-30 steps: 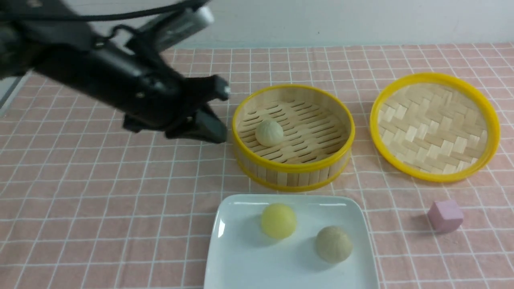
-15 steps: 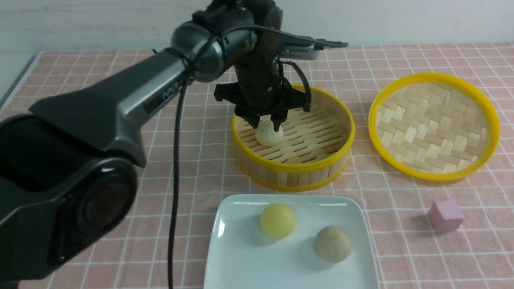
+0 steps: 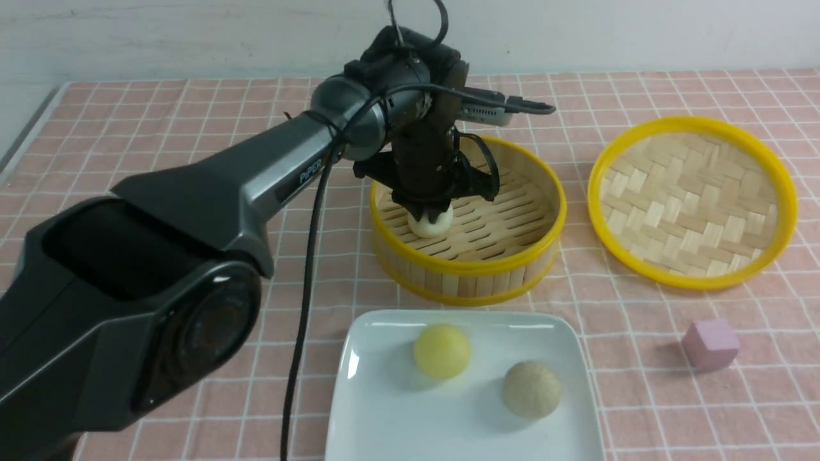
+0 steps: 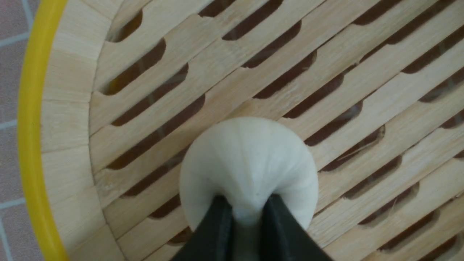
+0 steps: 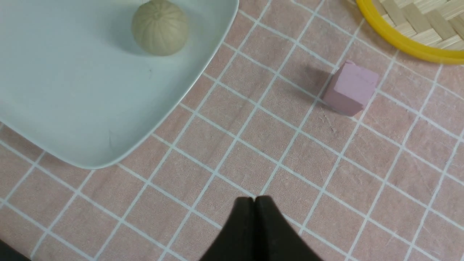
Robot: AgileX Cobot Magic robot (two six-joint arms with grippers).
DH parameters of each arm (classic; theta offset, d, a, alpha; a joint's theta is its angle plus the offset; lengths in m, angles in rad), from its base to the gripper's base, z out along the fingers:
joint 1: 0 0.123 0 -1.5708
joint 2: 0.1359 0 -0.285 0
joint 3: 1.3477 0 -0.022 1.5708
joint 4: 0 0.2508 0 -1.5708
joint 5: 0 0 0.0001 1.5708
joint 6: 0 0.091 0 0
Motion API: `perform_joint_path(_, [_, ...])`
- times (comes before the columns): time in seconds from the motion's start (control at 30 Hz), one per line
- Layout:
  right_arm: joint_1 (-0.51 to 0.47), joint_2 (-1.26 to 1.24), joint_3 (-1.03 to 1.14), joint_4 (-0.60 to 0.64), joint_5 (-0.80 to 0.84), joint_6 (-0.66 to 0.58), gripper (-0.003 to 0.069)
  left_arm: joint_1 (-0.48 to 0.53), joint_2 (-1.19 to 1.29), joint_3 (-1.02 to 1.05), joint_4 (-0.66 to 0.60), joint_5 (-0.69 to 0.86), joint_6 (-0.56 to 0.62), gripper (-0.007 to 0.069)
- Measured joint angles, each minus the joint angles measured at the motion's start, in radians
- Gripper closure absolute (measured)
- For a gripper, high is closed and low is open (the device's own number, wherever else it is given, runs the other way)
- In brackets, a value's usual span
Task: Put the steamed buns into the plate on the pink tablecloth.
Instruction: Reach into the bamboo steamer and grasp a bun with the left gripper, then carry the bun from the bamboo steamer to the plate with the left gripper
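The left pincer pinches the top of the bun in the far basket, likely to carry it to the near plate holding two buns, while the right pincer hangs closed and empty over the cloth.

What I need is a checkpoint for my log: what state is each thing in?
white bun: in the basket, pinched by left tool
yellow bun: on the plate
beige bun: on the plate
basket: uncovered
lid: off, lying on the pink tablecloth
left tool: shut on white bun
right tool: shut, empty
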Motion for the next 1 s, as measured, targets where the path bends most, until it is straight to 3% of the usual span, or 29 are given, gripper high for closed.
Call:
perform_joint_path(0.2, [0.001,-0.001,0.010,0.000,0.001,0.001,0.0654,-0.031,-0.112,-0.089,0.033,0.140,0.038,0.0599])
perform_joint_path(0.43, [0.002,-0.001,0.010,0.000,0.001,0.001,0.0646,-0.081,-0.361,-0.043,0.093,0.154,0.100,0.0599])
perform_joint_path(0.53, [0.002,-0.001,0.010,0.000,0.002,0.001,0.0645,-0.083,-0.463,0.080,0.061,0.156,0.098,0.0599])
perform_joint_path(0.57, [0.002,-0.001,0.010,0.000,0.005,0.001,0.0643,-0.081,-0.540,0.228,0.015,0.156,0.095,0.0599])
perform_joint_path(0.6, [0.002,-0.001,0.010,0.000,0.005,0.001,0.0643,-0.081,-0.540,0.228,0.015,0.156,0.095,0.0599])
perform_joint_path(0.73, [0.002,-0.001,0.010,0.000,0.010,0.001,0.0639,-0.081,-0.651,0.593,-0.122,0.150,0.092,0.0598])
perform_joint_path(0.83, [0.002,-0.001,0.010,0.000,0.003,0.001,0.0636,-0.081,-0.666,0.829,-0.180,0.018,0.060,0.0596])
perform_joint_path(1.0, [0.002,-0.001,0.010,0.000,-0.005,0.001,0.0631,-0.081,-0.638,0.966,-0.186,-0.150,0.004,0.0594])
